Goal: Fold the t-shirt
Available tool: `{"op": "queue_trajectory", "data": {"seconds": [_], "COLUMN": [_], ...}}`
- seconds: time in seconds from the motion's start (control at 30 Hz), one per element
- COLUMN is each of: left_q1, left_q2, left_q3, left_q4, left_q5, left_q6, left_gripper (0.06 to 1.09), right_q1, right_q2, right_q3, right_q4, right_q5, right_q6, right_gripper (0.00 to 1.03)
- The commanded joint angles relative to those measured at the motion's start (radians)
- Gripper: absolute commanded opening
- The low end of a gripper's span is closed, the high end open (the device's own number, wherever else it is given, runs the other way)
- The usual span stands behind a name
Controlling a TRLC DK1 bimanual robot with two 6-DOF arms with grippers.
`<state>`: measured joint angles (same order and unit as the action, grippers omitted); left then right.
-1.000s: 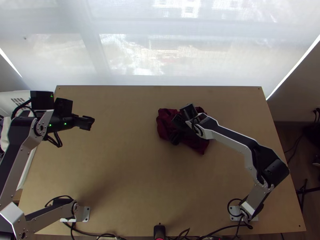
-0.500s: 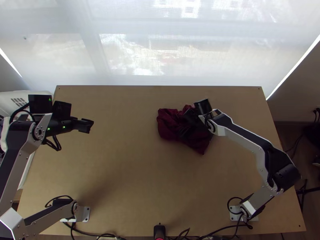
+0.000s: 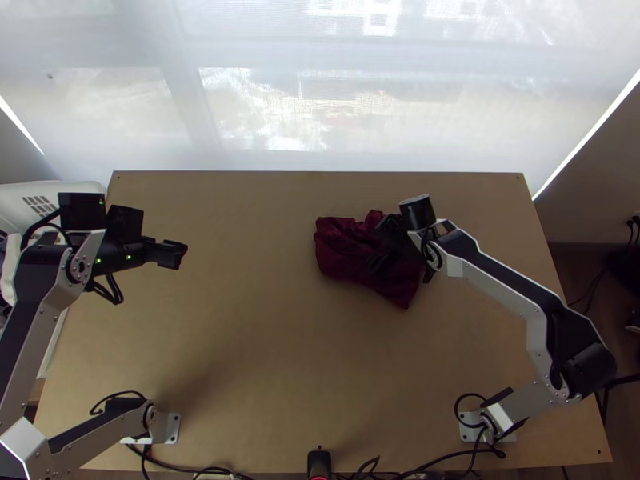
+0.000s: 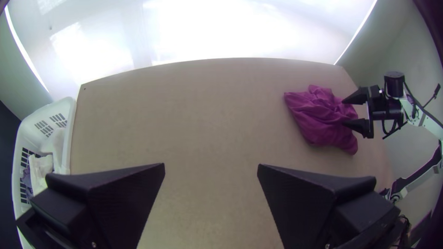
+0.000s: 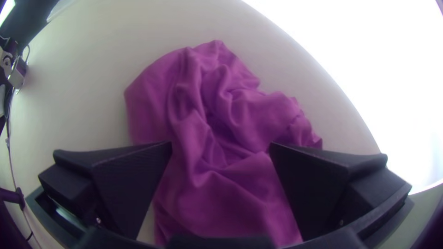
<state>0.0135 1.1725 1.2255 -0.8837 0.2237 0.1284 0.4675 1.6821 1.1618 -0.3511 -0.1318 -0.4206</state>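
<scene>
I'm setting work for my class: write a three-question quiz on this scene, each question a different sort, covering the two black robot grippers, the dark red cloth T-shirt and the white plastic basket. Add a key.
1. Fill the gap: The wide flat black fingers of the left gripper stand ____ (open or shut).
2. Choose: Which gripper is at the bunched dark red cloth T-shirt?
A) the left gripper
B) the right gripper
C) both grippers
3. True or false: White cloth lies inside the white plastic basket.

Key: 1. open; 2. B; 3. true
</scene>
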Motion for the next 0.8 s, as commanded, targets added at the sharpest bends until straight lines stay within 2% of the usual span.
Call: {"op": "queue_trajectory", "data": {"seconds": [0.0, 0.2, 0.37, 0.43, 0.53, 0.6, 0.7, 0.77], "left_q1": [0.003, 0.009, 0.011, 0.013, 0.02, 0.023, 0.029, 0.029], "left_q2": [-0.007, -0.016, -0.016, -0.016, -0.016, -0.016, -0.013, -0.008], "left_q3": [-0.011, -0.021, -0.021, -0.021, -0.021, -0.023, -0.023, -0.02], "left_q4": [0.002, 0.0, 0.0, 0.0, 0.0, 0.0, 0.0, 0.002], "left_q5": [0.0, -0.001, -0.001, -0.001, -0.001, -0.001, -0.001, -0.001], "left_q6": [0.002, 0.008, 0.011, 0.011, 0.014, 0.017, 0.025, 0.027], "left_gripper": [1.04, 1.04, 1.04, 1.04, 1.04, 1.04, 1.04, 1.04], "right_q1": [0.085, 0.12, 0.085, 0.066, 0.048, 0.037, 0.016, -0.007], "right_q2": [0.044, 0.143, 0.258, 0.297, 0.326, 0.326, 0.326, 0.327], "right_q3": [0.001, 0.041, 0.107, 0.137, 0.168, 0.17, 0.167, 0.165], "right_q4": [0.009, 0.009, 0.009, 0.009, -0.006, -0.008, -0.011, -0.015], "right_q5": [-0.002, 0.0, 0.0, -0.002, -0.002, -0.002, -0.002, -0.002], "right_q6": [-0.027, -0.047, -0.07, -0.078, -0.09, -0.095, -0.115, -0.124], "right_gripper": [0.98, 0.98, 0.95, 0.84, 0.44, 0.24, 0.03, 0.03]}}
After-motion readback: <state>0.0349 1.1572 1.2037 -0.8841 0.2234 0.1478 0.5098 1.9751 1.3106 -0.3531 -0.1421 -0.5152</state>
